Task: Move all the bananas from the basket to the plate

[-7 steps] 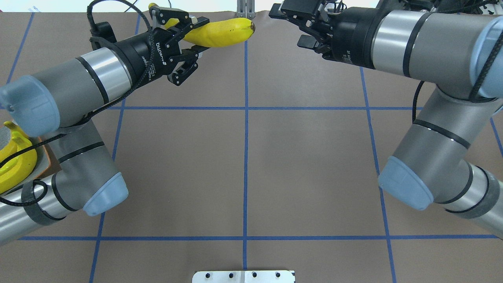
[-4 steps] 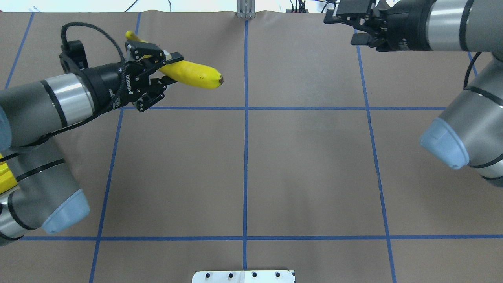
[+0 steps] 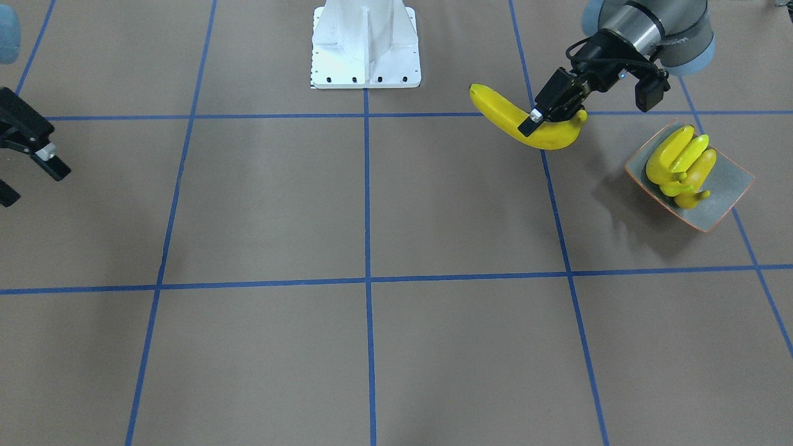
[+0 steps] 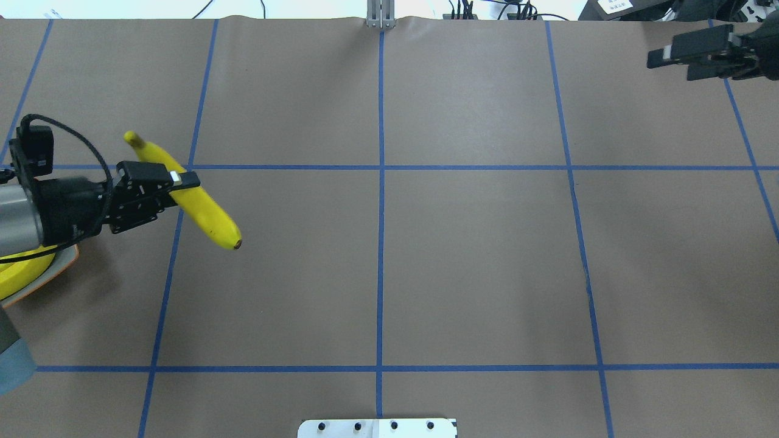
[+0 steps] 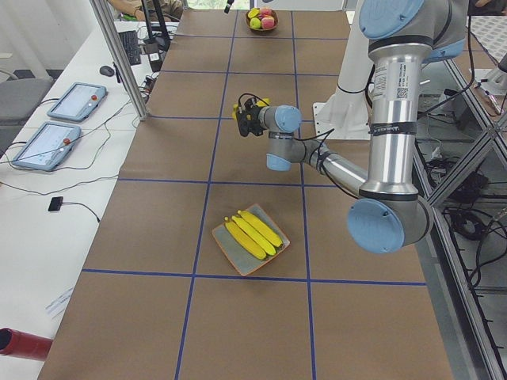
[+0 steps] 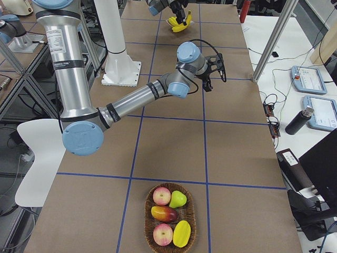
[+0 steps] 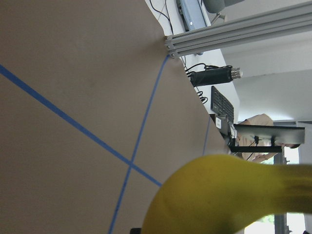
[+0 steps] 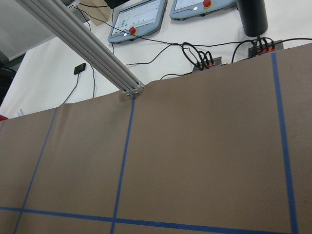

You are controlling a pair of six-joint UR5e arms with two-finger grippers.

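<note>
Held banana [image 4: 204, 213]: the left gripper [image 4: 182, 185] is pinching it across its middle, fingers pressed onto its sides. It is hanging in the air over the brown-papered table [image 4: 389, 267], clear of the surface. In the overhead view the stem is pointing away from the robot and the dark blossom tip toward it. The left wrist view is showing the same banana [image 7: 229, 195] filling the bottom of the frame, blurred.

Plate [image 3: 728, 192]: it is sitting on the table near the held banana, on the robot's left, the two apart. Three bananas [image 3: 678, 161] are lying on it side by side, touching one another. The exterior left view is showing them parallel, running side to side across the dish [image 5: 238, 265].

Right gripper [image 4: 672, 66]: it is hovering well apart from the plate, over the far edge of the table on the robot's right. Its fingers are spread and nothing is between them.

Basket [image 6: 169, 185]: this wicker basket is standing at the table's end on the robot's right, well apart from the plate. It is holding two reddish apples, a green pear, a red-yellow mango and one yellow fruit.

Surroundings: blue tape lines are dividing the paper into squares. The white arm mount [image 3: 365, 43] is standing at the robot's edge. Two teach pendants [image 5: 75, 99] are lying on the white bench beside the table.
</note>
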